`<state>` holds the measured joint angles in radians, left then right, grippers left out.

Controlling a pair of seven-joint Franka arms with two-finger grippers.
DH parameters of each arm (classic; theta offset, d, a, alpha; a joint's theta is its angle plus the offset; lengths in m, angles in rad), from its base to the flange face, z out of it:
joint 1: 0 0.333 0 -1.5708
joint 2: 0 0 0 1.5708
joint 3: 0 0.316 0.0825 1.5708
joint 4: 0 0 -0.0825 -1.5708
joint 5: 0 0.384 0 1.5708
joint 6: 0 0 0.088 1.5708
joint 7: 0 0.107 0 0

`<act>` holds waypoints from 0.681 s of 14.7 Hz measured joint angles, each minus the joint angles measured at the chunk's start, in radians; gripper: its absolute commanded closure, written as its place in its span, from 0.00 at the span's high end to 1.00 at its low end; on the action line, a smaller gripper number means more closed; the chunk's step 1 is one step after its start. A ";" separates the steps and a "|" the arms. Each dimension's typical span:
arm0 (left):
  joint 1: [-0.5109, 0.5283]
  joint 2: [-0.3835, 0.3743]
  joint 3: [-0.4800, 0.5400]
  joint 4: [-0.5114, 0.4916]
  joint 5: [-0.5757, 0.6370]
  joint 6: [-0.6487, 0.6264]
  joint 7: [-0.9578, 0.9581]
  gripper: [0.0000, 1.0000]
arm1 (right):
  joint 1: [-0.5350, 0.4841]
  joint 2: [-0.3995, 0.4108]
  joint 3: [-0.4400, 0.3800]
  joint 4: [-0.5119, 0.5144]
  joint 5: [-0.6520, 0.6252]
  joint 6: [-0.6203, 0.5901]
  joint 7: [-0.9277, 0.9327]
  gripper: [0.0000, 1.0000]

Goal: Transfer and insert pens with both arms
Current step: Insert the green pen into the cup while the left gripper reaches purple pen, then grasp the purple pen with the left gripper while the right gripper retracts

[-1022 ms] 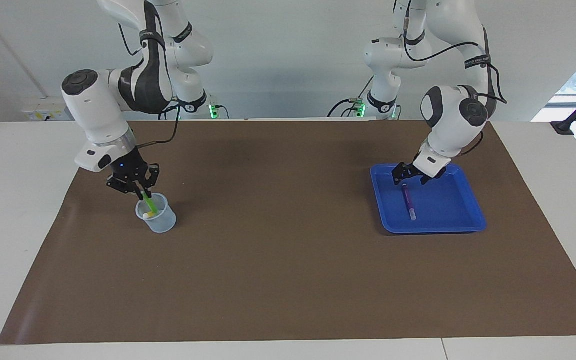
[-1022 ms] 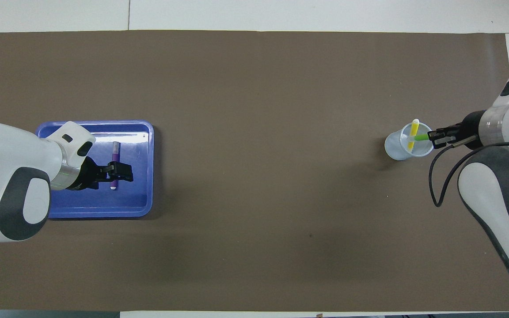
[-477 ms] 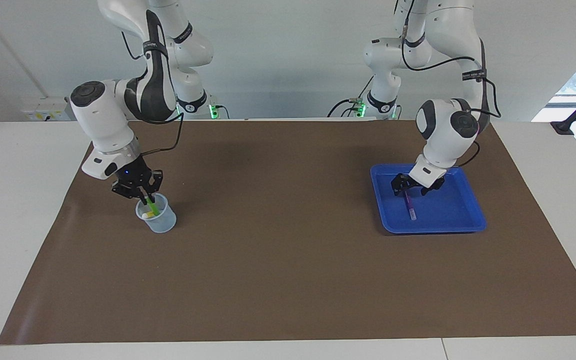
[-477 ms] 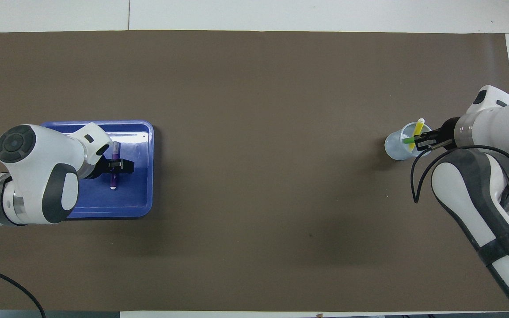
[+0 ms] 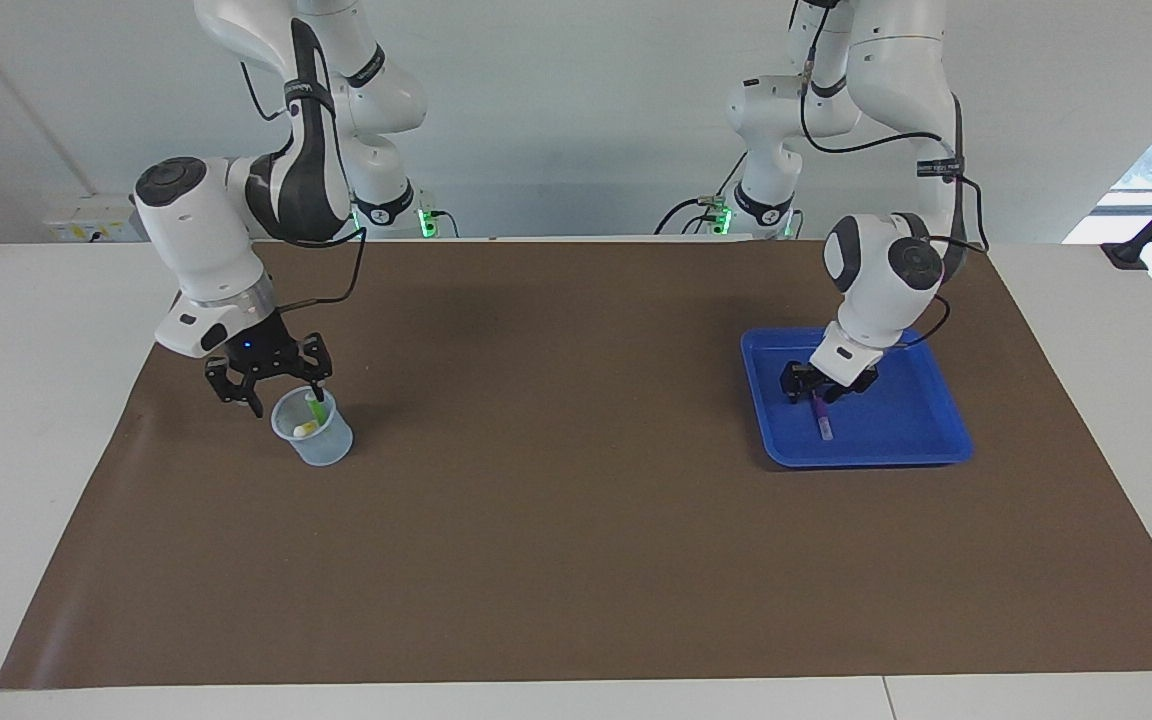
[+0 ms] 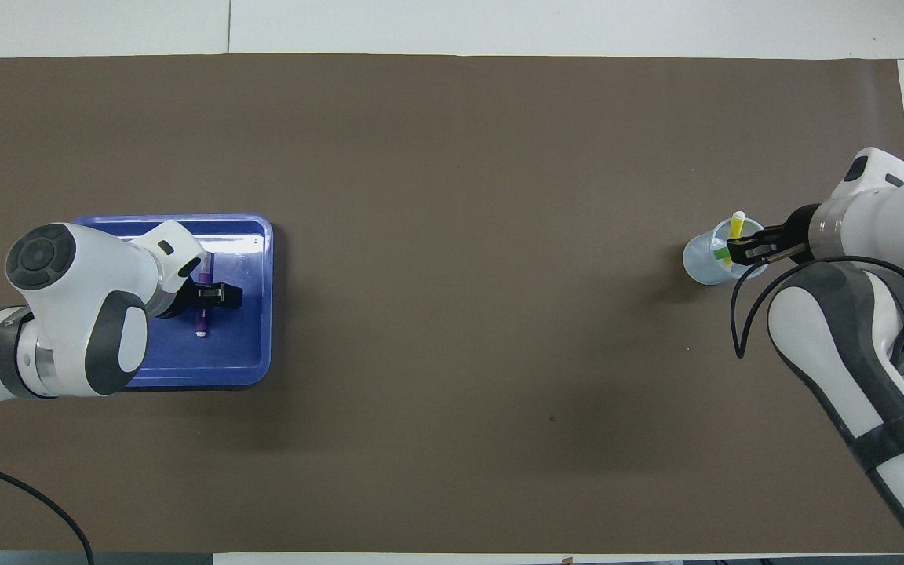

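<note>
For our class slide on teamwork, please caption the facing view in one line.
Right tool open over a cup holding green and yellow pens; left tool down around the purple pen in the blue tray.

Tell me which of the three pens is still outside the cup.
The purple pen: it lies flat in the blue tray, under the left tool. The green pen and yellow pen stand in the cup.

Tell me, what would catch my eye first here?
Probably the bright blue tray at the left arm's end of the brown mat, where the left gripper is down on a purple pen. At the right arm's end, the right gripper hangs open over a clear cup with a green pen and a yellow pen in it.
</note>
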<state>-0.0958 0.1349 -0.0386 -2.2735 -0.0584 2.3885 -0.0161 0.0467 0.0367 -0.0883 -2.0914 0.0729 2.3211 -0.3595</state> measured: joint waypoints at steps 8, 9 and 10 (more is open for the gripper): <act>0.000 -0.001 0.000 0.000 0.000 0.000 0.001 0.00 | 0.000 -0.040 -0.001 0.262 0.000 -0.397 0.186 1.00; 0.000 -0.001 0.000 0.000 0.000 0.000 0.001 0.00 | 0.000 -0.042 0.000 0.304 0.000 -0.453 0.221 1.00; 0.000 -0.001 0.000 0.000 0.000 0.000 0.001 0.00 | 0.001 -0.043 0.000 0.341 -0.002 -0.498 0.248 1.00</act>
<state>-0.0961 0.1335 -0.0388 -2.2730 -0.0584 2.3883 -0.0155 0.0473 -0.0065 -0.0884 -1.7503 0.0709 1.8228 -0.1110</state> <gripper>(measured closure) 0.903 0.000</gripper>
